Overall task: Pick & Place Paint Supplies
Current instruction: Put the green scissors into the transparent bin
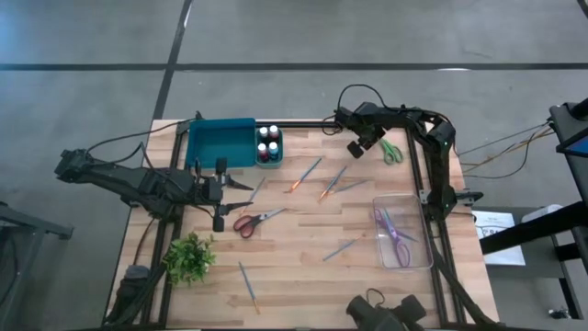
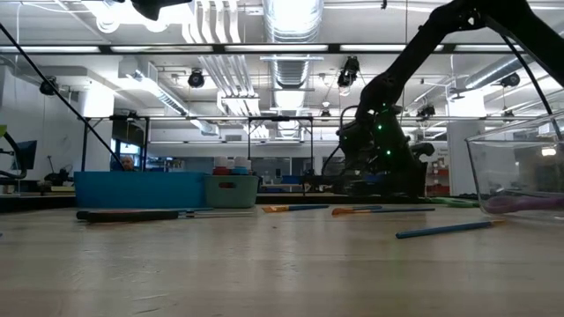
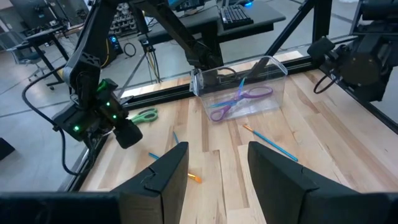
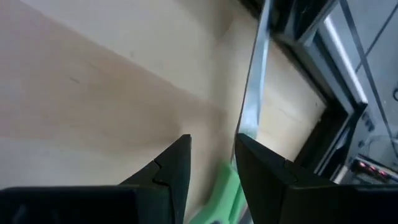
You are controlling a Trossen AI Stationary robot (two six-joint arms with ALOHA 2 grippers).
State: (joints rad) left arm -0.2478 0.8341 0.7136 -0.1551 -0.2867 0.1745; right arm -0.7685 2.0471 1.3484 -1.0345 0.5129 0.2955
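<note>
step: looks like the approach stage of another pick. Neither claw has a brush in it, and most of the paintbrushes are lying loose on the wooden table (image 1: 303,267), so plenty is left to do.

left gripper (image 1: 223,190): hovering at the table's left edge, just in front of the teal bin (image 1: 220,144), fingers partly open with nothing between them. The wrist cam shows bare wood in the gap.

right gripper (image 4: 212,163): low at the far right corner, jaws partly apart and empty. Its wrist cam looks straight down on the green scissors (image 1: 392,151), whose blade runs through the gap between the fingers. Those aren't paint supplies, but I'd guess this arm is the one to watch.

nearest brush: a blue-grey brush (image 1: 255,191) lies just beside the left gripper, toward the table's middle. Hard to tell from overhead how far above the wood the claw sits.

other brushes: an orange-tipped pair (image 1: 322,179) mid-table, one (image 1: 338,248) nearer the front, one (image 1: 248,285) by the little plant (image 1: 189,257).

clear tub (image 1: 401,230): right side, holding purple scissors (image 1: 393,232) and, I think, one thin brush.

next move: the right claw needs to close on the green scissors while the left stays still.
</note>
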